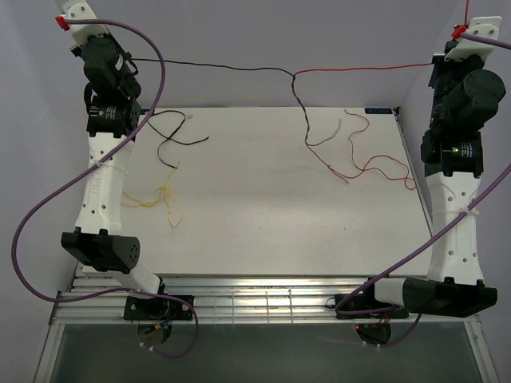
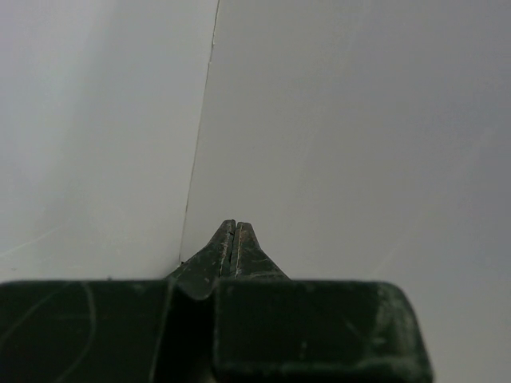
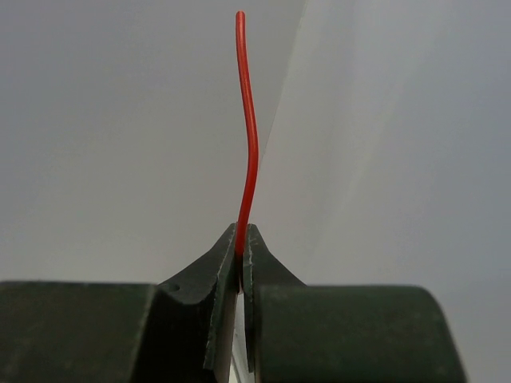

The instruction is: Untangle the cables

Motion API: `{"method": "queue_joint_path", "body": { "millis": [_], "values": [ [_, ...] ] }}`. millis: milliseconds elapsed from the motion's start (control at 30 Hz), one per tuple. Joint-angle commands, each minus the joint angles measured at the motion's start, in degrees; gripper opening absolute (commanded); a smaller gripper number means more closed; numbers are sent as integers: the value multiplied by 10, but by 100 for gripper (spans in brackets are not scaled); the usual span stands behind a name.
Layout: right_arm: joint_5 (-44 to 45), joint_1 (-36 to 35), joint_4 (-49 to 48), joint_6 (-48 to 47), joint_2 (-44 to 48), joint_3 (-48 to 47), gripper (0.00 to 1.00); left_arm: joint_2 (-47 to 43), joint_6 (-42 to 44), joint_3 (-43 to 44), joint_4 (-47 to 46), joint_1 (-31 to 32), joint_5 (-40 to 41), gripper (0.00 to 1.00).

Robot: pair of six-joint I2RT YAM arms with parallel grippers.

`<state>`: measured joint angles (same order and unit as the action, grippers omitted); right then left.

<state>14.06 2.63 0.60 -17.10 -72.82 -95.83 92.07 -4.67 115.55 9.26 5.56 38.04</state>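
Cables point(image 1: 295, 76): thin, light and limp, so grip near a free end and draw gently away from the mid-air crossing above the table point(image 1: 263, 231). Right jaws are closed on the red cable point(image 3: 249, 144), whose tip protrudes beyond them. Left jaws are pressed together with no cable visible between them; the black cable point(image 1: 215, 66) runs toward that arm.

The left arm point(image 1: 104, 183) reaches up to the far left corner and the right arm point(image 1: 455, 207) to the far right. Between their ends, a black cable point(image 1: 215, 67) and a red cable point(image 1: 359, 69) stretch through the air and meet mid-span. From that junction a dark red-brown cable point(image 1: 302, 104) drops to the white table point(image 1: 263, 215), beside red loops point(image 1: 375, 167). A black loop point(image 1: 172, 136) and a yellow cable point(image 1: 160, 195) lie on the table's left side.
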Motion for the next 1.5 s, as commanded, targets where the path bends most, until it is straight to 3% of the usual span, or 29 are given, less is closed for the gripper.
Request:
{"method": "queue_joint_path", "body": {
  "millis": [0,467,867,1067,1467],
  "values": [
    [28,14,-17,-17,5,-18,8,-1,23,17,-12,-14,26,0],
    [44,71,-17,-24,5,-28,8,9,34,30,-6,-55,29,0],
    [62,120,-15,-51,18,-12,8,33,-82,60,105,-225,-92,0],
    [26,123,-9,-36,22,-16,8,39,-102,72,115,-232,-135,0],
    [52,129,-7,-67,24,-16,8,51,-77,84,113,-244,-112,0]
  ]
}}
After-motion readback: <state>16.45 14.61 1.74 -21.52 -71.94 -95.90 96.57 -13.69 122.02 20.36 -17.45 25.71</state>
